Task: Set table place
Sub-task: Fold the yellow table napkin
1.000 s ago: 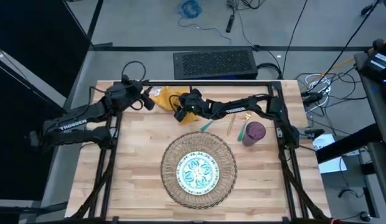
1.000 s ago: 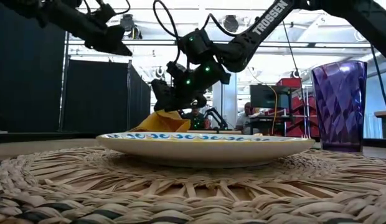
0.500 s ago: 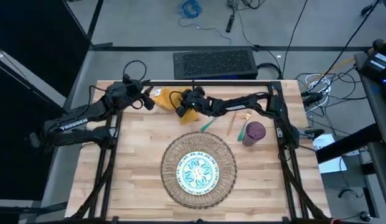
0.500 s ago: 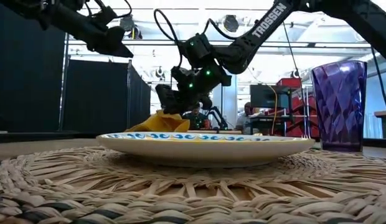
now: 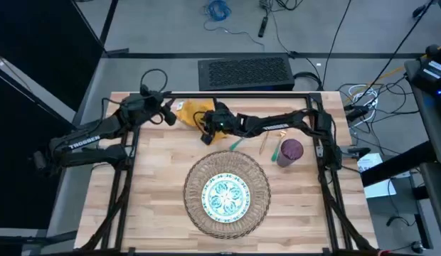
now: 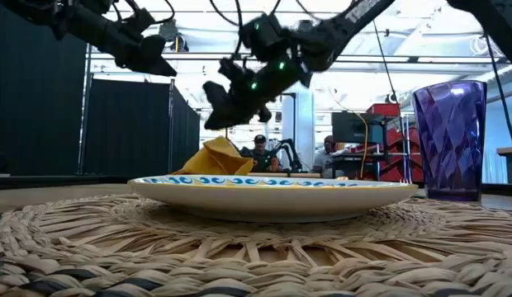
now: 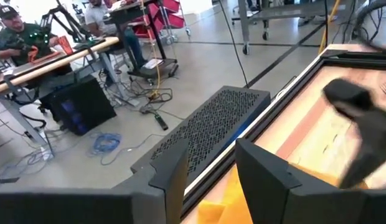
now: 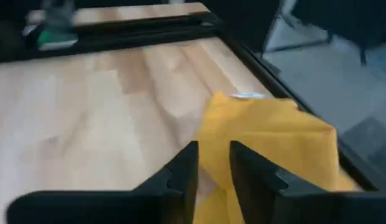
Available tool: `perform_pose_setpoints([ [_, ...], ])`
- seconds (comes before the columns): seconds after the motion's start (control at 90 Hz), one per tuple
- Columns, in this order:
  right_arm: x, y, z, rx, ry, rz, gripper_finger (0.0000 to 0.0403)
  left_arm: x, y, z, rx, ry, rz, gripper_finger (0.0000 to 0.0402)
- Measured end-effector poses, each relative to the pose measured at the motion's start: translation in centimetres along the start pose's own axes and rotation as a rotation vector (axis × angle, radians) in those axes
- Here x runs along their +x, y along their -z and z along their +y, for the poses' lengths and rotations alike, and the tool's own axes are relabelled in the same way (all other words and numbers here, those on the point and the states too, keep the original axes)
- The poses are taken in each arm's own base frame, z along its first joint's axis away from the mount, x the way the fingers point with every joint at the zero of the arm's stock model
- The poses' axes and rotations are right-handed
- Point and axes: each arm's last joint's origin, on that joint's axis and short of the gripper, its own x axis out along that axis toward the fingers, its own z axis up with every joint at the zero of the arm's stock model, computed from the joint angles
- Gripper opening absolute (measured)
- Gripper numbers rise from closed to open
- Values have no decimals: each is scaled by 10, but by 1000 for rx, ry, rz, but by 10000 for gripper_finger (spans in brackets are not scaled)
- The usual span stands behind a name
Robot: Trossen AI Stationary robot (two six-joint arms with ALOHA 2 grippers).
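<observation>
**Q:** Report the left side of the light wood plank table (image 5: 156,192).

**A:** The left gripper (image 5: 166,114) hangs above the table's far edge, at about 11 o'clock from the round woven straw mat (image 5: 227,192). In the left wrist view its two dark fingers (image 7: 268,177) stand a narrow gap apart holding nothing. Just beside it, toward the centre, lies the crumpled mustard-yellow cloth napkin (image 5: 190,111), resting on the wood near the far edge.

**Q:** And the centre?

**A:** The right gripper (image 5: 206,132) reaches across from the right side and hovers above the table just beside the napkin, at 12 o'clock from the mat. Its fingers (image 8: 180,171) are parted slightly and grip nothing; in the low view it sits clear above the napkin. The small blue-green patterned round plate (image 5: 225,197) lies centred on the mat.

**Q:** The right side?

**A:** The gold cutlery (image 5: 264,142), some of it green-handled, lies at 1 o'clock from the mat. The purple faceted cup (image 5: 290,151) stands upright at 2 o'clock, just beside the cutlery and apart from the mat.
</observation>
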Motion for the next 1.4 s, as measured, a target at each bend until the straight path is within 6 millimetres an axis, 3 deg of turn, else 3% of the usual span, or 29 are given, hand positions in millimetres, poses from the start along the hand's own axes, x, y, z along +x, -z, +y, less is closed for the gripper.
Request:
perform_pose_setpoints([
  [0.3, 4, 19, 1, -74, 132, 146, 226, 0, -3, -1, -12, 41, -41, 121],
  [0.5, 6, 20, -10, -65, 175, 153, 277, 0, -3, -1, -12, 45, -40, 121],
  [1.133, 10, 2, -25, 124, 228, -47, 287, 0, -8, 0, -22, 34, -93, 121],
  [1.267, 20, 6, -20, 133, 220, -103, 287, -1, -11, 1, -24, 28, -118, 121],
  [1.4, 39, 16, -14, 107, 226, -31, 287, -1, -12, 1, -28, 35, -132, 121],
])
